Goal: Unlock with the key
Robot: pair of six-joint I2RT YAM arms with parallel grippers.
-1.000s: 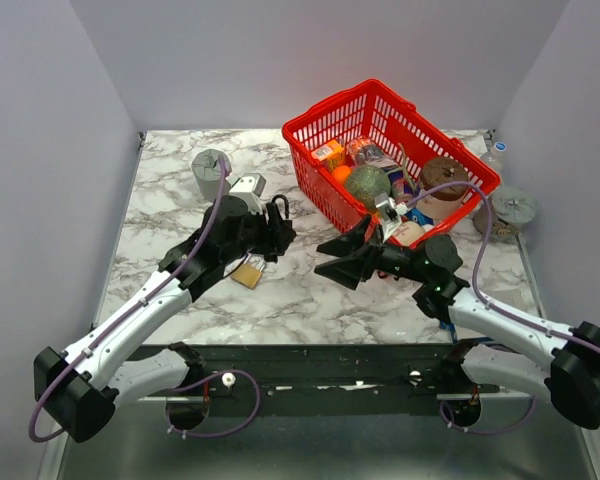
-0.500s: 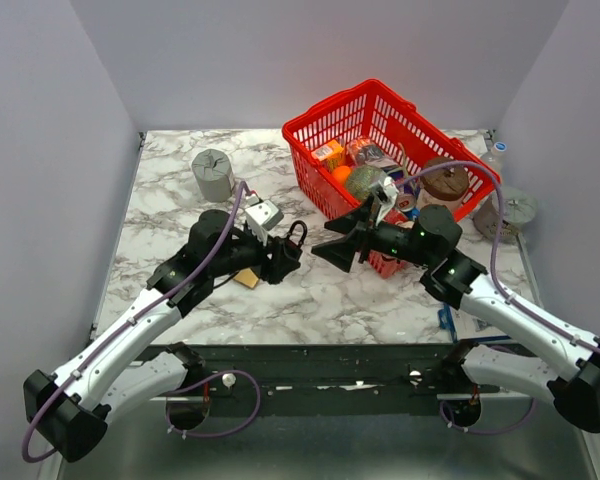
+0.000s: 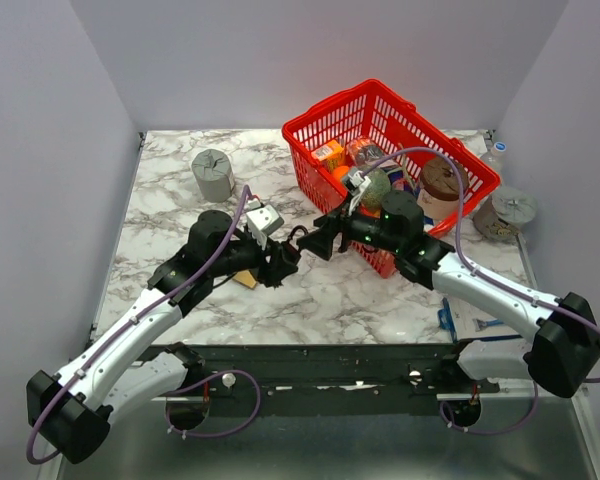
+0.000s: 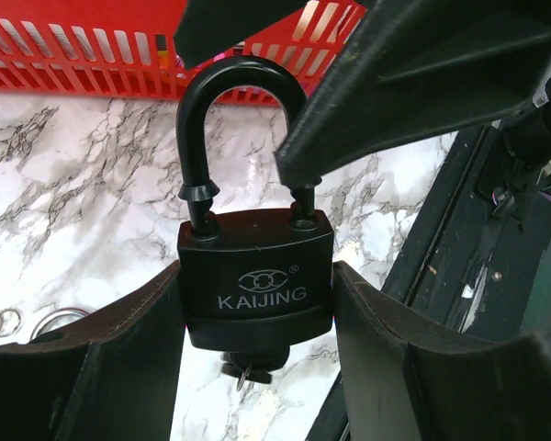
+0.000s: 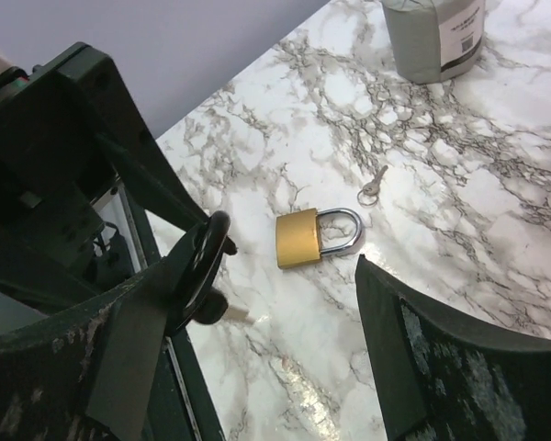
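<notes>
Key (image 4: 248, 371) sits in the bottom of the black padlock (image 4: 255, 276); as far as I can tell only its black head shows below the body. Left gripper (image 3: 280, 263) is clamped on the padlock body from both sides and looks to hold it above the table (image 3: 320, 300), with the shackle pointing at the right arm. Right gripper (image 3: 310, 243) has its fingers spread wide, one on each side of the shackle top, and I can't confirm any contact. I read this as the pull-the-shackle step, but can't tell if the lock has released. Next: close the right fingers on the shackle and pull straight away from the body while left holds firm. If it won't give, the key needs a turn first. Brass padlock (image 5: 303, 237) lies on the table, not involved.
</notes>
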